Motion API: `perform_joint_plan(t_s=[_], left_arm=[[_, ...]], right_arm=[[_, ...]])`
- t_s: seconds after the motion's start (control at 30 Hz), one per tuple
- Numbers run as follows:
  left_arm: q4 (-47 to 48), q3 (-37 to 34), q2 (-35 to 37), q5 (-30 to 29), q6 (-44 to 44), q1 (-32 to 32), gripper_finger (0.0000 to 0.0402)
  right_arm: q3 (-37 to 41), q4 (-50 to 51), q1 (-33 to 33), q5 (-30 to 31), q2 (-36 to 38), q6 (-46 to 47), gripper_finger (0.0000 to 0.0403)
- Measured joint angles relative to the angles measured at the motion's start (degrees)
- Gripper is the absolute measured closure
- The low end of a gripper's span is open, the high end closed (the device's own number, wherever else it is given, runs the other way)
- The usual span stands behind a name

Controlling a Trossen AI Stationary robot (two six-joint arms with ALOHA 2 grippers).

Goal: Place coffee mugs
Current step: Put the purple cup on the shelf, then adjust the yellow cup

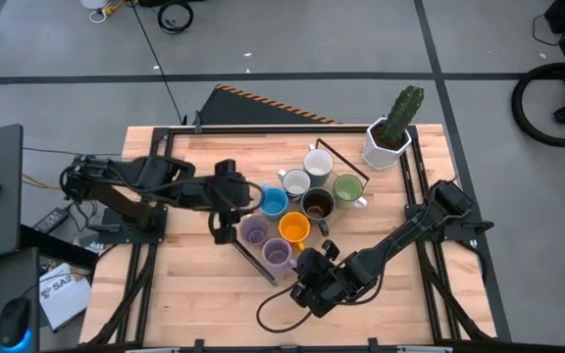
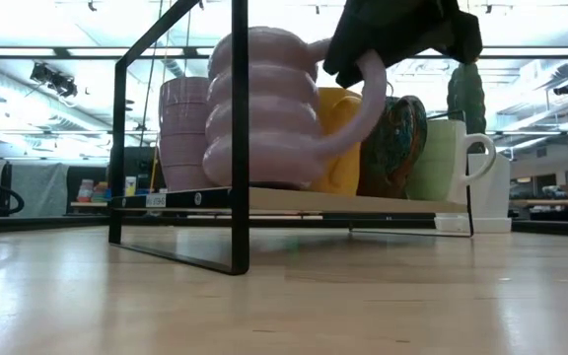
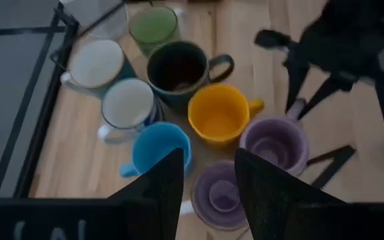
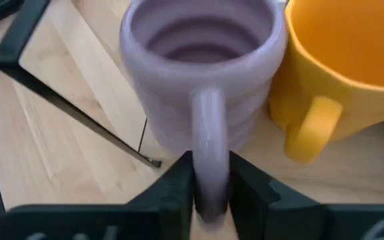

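Eight mugs stand clustered on a black-framed rack (image 1: 333, 149) mid-table: white (image 1: 319, 162), grey-white (image 1: 295, 181), green (image 1: 347, 188), dark brown (image 1: 317, 204), blue (image 1: 273, 202), orange (image 1: 294, 228) and two lavender (image 1: 254, 230) (image 1: 278, 253). My right gripper (image 1: 302, 263) is at the near lavender mug (image 4: 199, 73), opening around its handle. My left gripper (image 3: 209, 180) hovers open over the cluster's left side, above the blue mug (image 3: 159, 150) and the other lavender mug (image 3: 222, 193), touching nothing. My right gripper has the ribbed lavender mug's handle (image 4: 209, 143) between its two fingers (image 4: 179, 190), which lie across the loop. It comes slanting down from the table's near right side. The mug stands upright with its base on the rack's board (image 2: 294, 200), beside the orange mug (image 4: 339, 67).
A cactus in a white hexagonal pot (image 1: 392, 132) stands at the table's far right corner. The rack's black wire frame (image 2: 240, 138) rises around the mugs. Bare wood lies along the near edge (image 1: 194, 304) and on the left. A dark cable loops by the right arm (image 1: 268, 312).
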State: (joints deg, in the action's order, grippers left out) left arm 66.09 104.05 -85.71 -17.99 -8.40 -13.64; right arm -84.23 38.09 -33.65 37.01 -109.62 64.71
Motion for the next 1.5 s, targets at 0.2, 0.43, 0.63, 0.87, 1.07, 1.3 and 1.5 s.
perform_joint_plan(t_s=[0.2, 0.43, 0.63, 0.87, 1.07, 1.3, 1.5], left_arm=[[-5.4, -9.5, 5.0, 0.1, -0.7, -1.8, 0.0260], [-12.4, -19.6, 11.2, 0.2, -3.2, -2.0, 0.0260], [-13.6, -24.0, 14.6, 0.2, -5.6, -2.7, 0.0260], [-14.0, -24.1, 15.0, 0.2, -6.4, -4.3, 0.0260], [-13.9, -24.1, 15.0, 0.2, -7.2, -5.0, 0.0260], [-13.6, -24.1, 15.0, 0.2, -7.5, -5.0, 0.0260], [-13.5, -24.1, 15.0, 0.2, -7.5, -5.0, 0.0260]], right_arm=[[0.0, -0.4, -0.2, -0.1, 0.0, -0.3, 0.0248], [0.0, -1.5, -0.5, 1.2, 0.0, -0.4, 0.0209], [-0.6, 0.4, -0.3, -0.7, 1.3, -1.9, 0.0211], [-2.4, 8.2, -0.2, 2.2, 3.1, 0.1, 0.0211], [-2.6, 12.4, 1.0, 5.7, 3.0, 1.6, 0.0212], [0.8, 9.3, 2.7, 3.8, 2.9, 1.2, 0.0212], [3.1, 8.2, 2.8, 4.2, 2.9, 1.7, 0.0212]])
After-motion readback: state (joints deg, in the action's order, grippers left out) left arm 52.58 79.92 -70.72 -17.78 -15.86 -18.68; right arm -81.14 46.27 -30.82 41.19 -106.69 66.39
